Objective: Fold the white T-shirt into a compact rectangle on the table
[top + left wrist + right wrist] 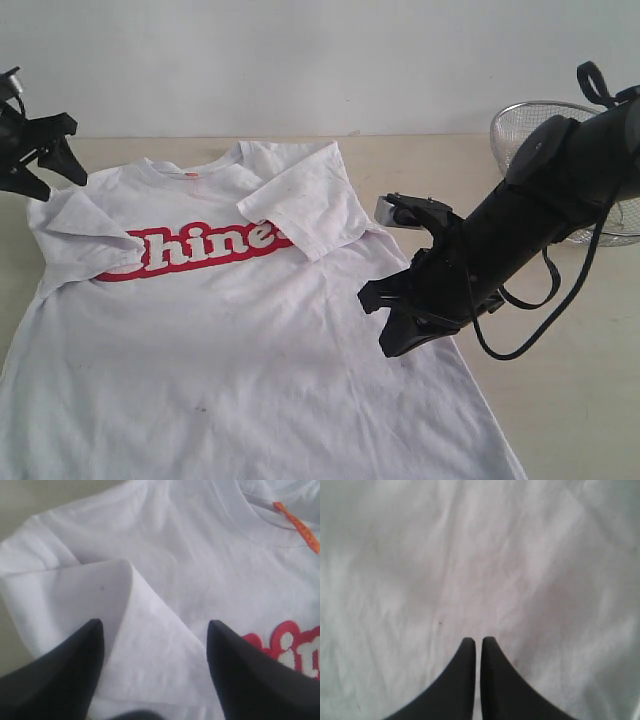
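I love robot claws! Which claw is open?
The left gripper, partly open over the folded sleeve. The right gripper is pinched shut.

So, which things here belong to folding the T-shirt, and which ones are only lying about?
Belong to the job:
- white T-shirt
- table
- left pincer, open
- right pincer, shut

Lying about:
- wire-mesh basket, at the far right of the table
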